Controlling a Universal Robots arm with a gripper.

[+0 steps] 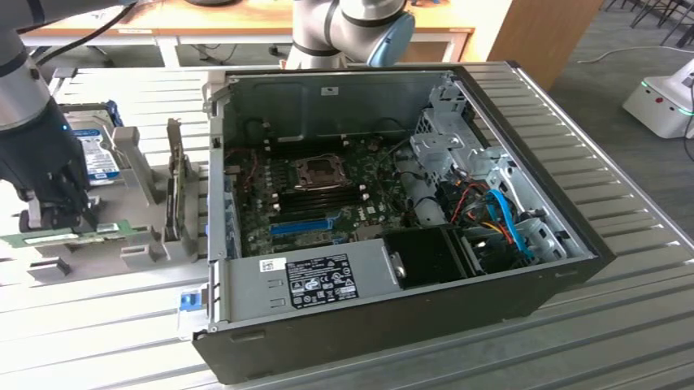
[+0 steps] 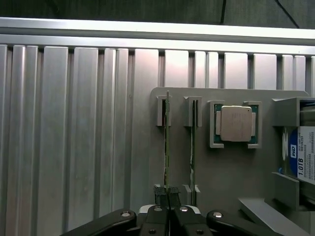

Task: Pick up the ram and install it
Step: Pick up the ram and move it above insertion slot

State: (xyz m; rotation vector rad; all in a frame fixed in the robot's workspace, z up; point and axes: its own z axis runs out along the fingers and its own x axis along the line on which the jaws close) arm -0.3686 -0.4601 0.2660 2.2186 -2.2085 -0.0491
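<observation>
Ribbed aluminium table (image 2: 74, 137) ran under everything in the wrist view, with the grey holder tray (image 2: 231, 172) lying flat on it. One thin stick stood on edge in the tray's paired slots, another was lifted out above its own. My gripper (image 2: 168, 194) was closed narrow on the ram (image 2: 167, 142), with black pads (image 2: 161, 195) pinching it from both sides at the end nearest the camera. Its far end was lifted clear above a grey bracket of the tray. Second stick (image 2: 192, 147) stood just beside it in the tray, parallel, untouched, on the side toward the processor (image 2: 236, 123). Processor lay flat in its own square pocket of the tray, past the second stick. Hard drive (image 2: 306, 157) with a blue label sat at the tray's edge beyond the processor, partly cut off.

Exterior view: same table, tray at the exterior view's left. My arm (image 1: 38, 154) came down over the tray and the gripper sat low on it, fingers at a green stick running along the tray. Could not tell from there which of the two sticks it was. Hard drive stood on the tray behind my arm. Open computer case (image 1: 521, 301) lay on the table just beside the tray, toward the exterior view's right, with its side panel off. Motherboard (image 1: 358, 203) was exposed inside, a blue slot (image 1: 298, 227) on it. Ram was in my gripper, not yet in the case.
</observation>
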